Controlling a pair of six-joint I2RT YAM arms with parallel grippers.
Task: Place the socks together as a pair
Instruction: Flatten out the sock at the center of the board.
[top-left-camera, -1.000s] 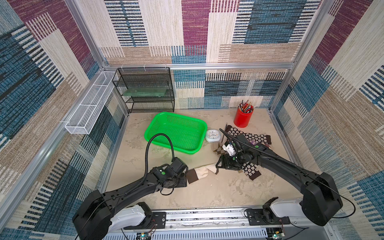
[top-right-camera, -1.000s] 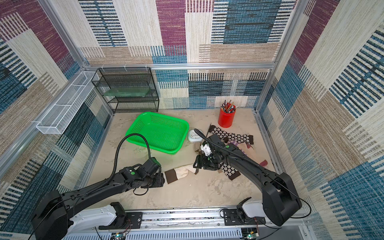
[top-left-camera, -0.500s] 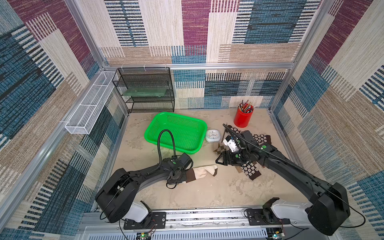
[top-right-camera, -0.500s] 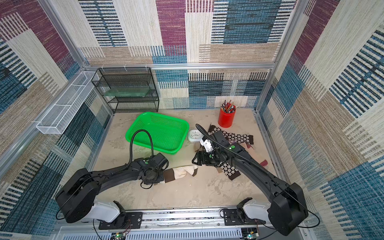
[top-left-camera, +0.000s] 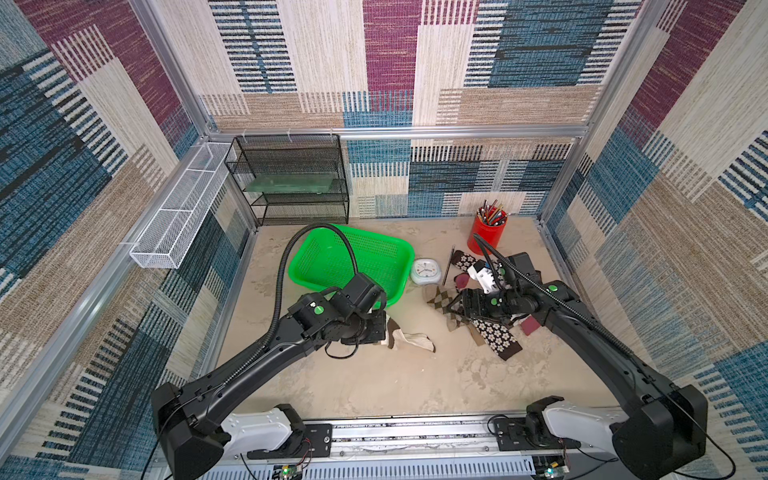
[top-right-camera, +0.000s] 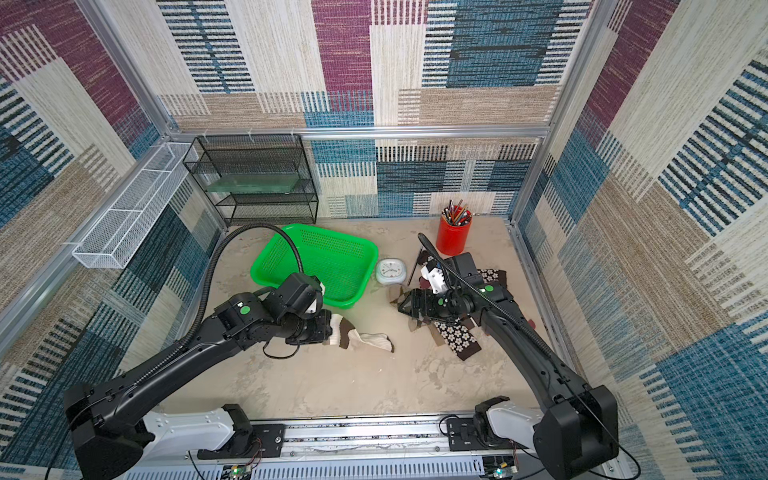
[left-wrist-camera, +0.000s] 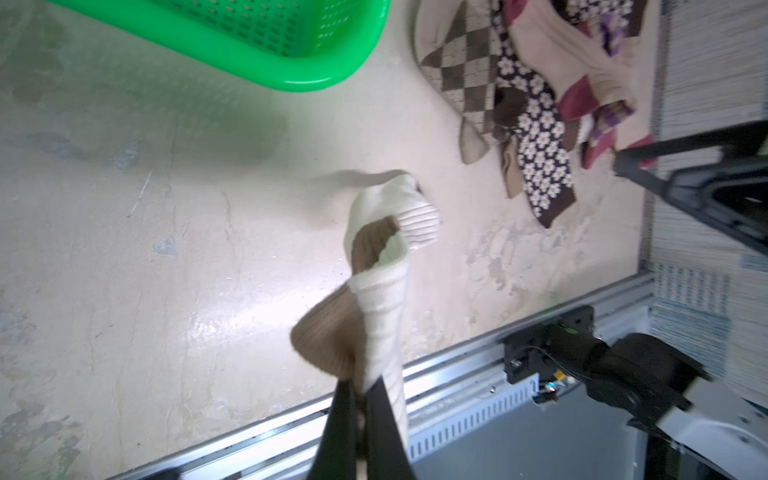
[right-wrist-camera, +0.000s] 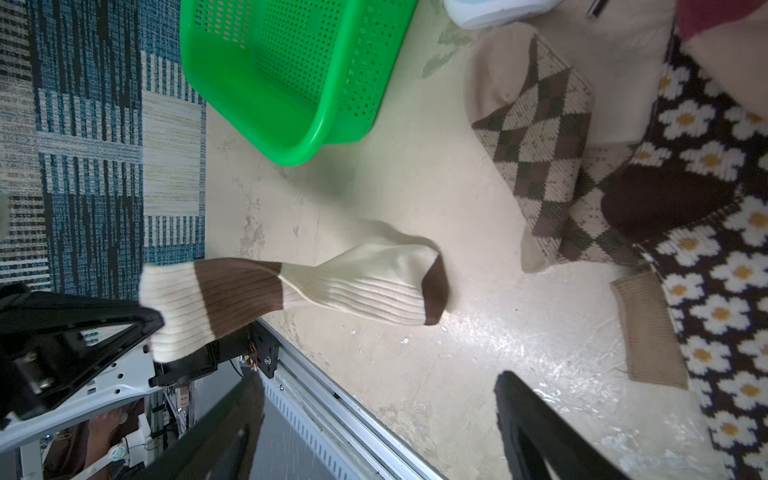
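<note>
A cream sock with brown blocks (top-left-camera: 409, 338) (top-right-camera: 365, 338) hangs twisted from my left gripper (left-wrist-camera: 360, 384), which is shut on one end of it; its other end trails on the table (right-wrist-camera: 332, 286). The other socks lie in a heap to the right: beige-brown argyle (top-left-camera: 442, 301) (left-wrist-camera: 465, 70) (right-wrist-camera: 540, 137), dark brown with white flowers (top-left-camera: 496, 336) (left-wrist-camera: 544, 166), and tan with maroon (left-wrist-camera: 552, 54). My right gripper (right-wrist-camera: 380, 382) (top-left-camera: 455, 305) is open and empty, high over the argyle sock at the heap's left edge.
A green basket (top-left-camera: 332, 257) stands behind the left gripper, with a small clock (top-left-camera: 424, 271) to its right. A red cup of pencils (top-left-camera: 487, 235) is behind the heap. At the back left are a black wire shelf (top-left-camera: 291, 183) and a white wire rack (top-left-camera: 174, 216).
My left gripper has shut on the cream sock's end and lifted it. My right gripper has opened wider and drawn back a little toward the heap.
</note>
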